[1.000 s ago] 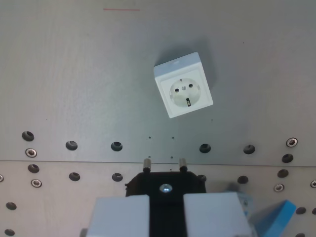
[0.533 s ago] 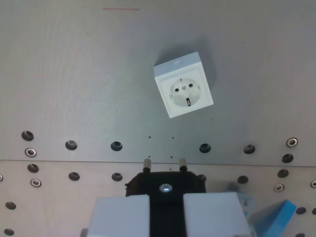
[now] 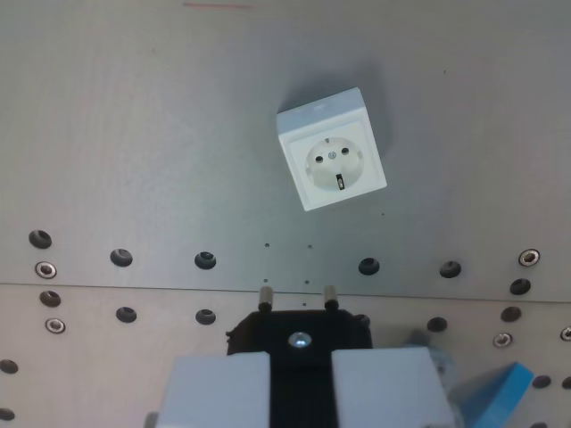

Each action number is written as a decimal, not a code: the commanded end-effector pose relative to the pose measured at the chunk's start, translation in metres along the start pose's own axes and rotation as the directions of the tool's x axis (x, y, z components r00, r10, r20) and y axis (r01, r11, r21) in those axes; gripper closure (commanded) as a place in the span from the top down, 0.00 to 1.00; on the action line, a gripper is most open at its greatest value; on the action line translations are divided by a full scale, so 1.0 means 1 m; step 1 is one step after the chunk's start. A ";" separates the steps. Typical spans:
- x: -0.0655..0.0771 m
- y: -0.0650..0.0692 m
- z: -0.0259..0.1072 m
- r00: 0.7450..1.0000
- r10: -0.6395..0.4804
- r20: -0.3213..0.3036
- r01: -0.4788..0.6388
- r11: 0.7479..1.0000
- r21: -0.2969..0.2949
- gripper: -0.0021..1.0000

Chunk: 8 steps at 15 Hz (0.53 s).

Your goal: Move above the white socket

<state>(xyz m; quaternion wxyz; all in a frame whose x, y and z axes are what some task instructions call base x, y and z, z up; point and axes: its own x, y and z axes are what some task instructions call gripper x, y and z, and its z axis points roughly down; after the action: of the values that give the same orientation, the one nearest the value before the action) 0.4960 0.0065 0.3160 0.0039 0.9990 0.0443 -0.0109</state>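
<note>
Here, nearest the camera, our gripper [image 3: 300,388] is clamped on a black plug [image 3: 300,334], its two pale fingers [image 3: 214,388] pressed against the plug's sides and its two metal pins [image 3: 296,295] pointing away from us toward the far side of the scene. Just to the wrist view's right of the fingers, a blue object [image 3: 495,392] pokes in at the bottom edge; we cannot tell what it is.

Beyond the pins lies the grey metal table [image 3: 134,160], with a row of mounting holes [image 3: 206,259] crossing it and a seam just below them.

Farther on, well apart from the plug and a little toward the wrist view's right, sits the white socket [image 3: 331,161], turned at a slight angle, its round recess facing up.

We judge the socket to be a rigid, light plastic box that could slide if nudged. It needs no grasping: we should line up the pins over its two holes.
</note>
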 end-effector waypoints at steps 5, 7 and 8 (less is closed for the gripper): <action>-0.008 0.008 0.029 0.992 -0.093 -0.086 0.092 0.996 -0.013 0.00; -0.010 0.009 0.038 0.990 -0.111 -0.086 0.110 0.994 -0.016 0.00; -0.011 0.010 0.042 0.989 -0.119 -0.084 0.118 0.993 -0.018 0.00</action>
<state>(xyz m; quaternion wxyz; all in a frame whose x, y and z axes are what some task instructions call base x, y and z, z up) 0.4888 -0.0001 0.2797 0.0042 0.9977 0.0661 -0.0173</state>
